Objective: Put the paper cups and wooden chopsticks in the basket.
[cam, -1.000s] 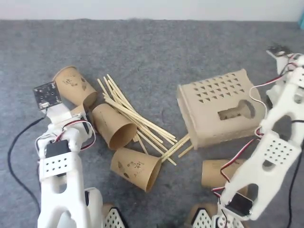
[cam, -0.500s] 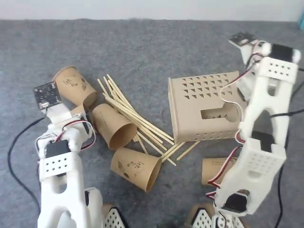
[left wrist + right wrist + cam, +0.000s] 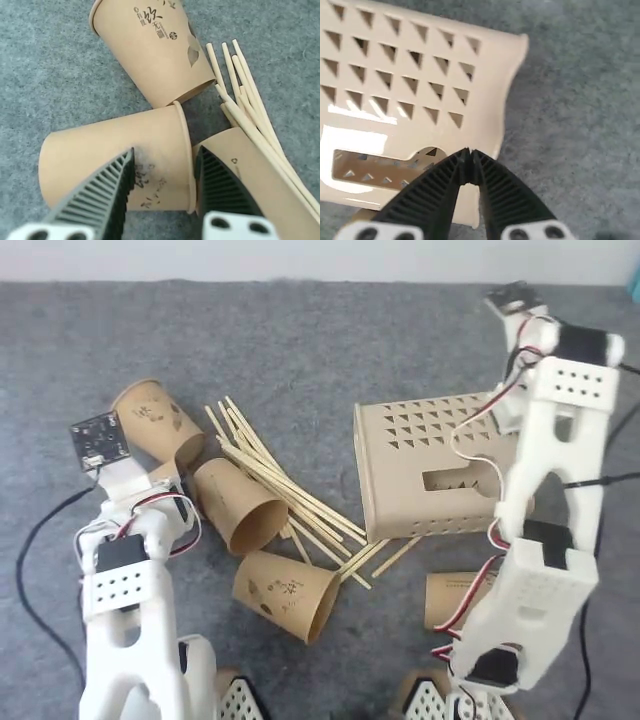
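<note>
Right pincer point(image 3: 469, 162), jaws pressed together, sat right at the perforated wall of the basket point(image 3: 415, 85), which lay on its side on the grey carpet point(image 3: 300, 340). Left pincer point(image 3: 164, 157), well away from the basket beyond the wooden chopsticks point(image 3: 285, 490), hung with jaws spread over a paper cup point(image 3: 100, 160) lying on its side. Cups and chopsticks all lay outside the basket. Setting the basket upright appeared to be the step in hand. It would likely go best with a slow, steady push near the rim, keeping the basket off the chopsticks just beside it.
</note>
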Controlling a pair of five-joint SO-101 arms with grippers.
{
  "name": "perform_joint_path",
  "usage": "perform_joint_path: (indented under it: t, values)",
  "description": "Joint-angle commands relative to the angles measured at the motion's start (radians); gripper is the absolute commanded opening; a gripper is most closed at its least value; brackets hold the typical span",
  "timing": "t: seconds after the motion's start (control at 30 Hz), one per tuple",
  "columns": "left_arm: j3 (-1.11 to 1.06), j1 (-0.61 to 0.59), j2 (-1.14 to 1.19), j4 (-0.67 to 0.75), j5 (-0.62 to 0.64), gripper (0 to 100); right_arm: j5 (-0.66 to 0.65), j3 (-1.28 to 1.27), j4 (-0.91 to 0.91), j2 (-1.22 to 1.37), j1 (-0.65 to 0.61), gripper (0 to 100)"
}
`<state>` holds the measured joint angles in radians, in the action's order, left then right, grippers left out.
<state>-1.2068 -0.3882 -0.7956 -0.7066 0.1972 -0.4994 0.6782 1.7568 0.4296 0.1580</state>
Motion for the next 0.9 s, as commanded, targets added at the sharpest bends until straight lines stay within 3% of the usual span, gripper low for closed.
perform_joint_path:
  t: [0.0, 0.1, 0.27, 0.47, 0.6, 0.77, 0.87]
  values:
    - [-0.001, -0.012, 0.003, 0.017, -0.005, 19, 0.051, 0.046, 0.007, -0.015, 0.054, 15.8]
    - [-0.001, -0.012, 0.003, 0.017, -0.005, 19, 0.061, 0.046, 0.007, 0.050, 0.093, 17.8]
    - [-0.001, -0.012, 0.003, 0.017, -0.005, 19, 0.063, 0.046, 0.008, 0.128, 0.160, 8.6]
    - [-0.001, -0.012, 0.003, 0.017, -0.005, 19, 0.071, 0.041, 0.031, 0.237, 0.163, 7.6]
    - [-0.001, -0.012, 0.003, 0.017, -0.005, 19, 0.157, 0.052, 0.028, 0.239, 0.203, 7.5]
    - [0.015, -0.006, 0.002, 0.011, 0.006, 19, 0.129, 0.012, 0.030, 0.269, 0.203, 2.7]
    - [0.142, 0.061, 0.002, -0.106, 0.044, 12, 0.133, 0.011, 0.027, 0.298, 0.194, 1.3]
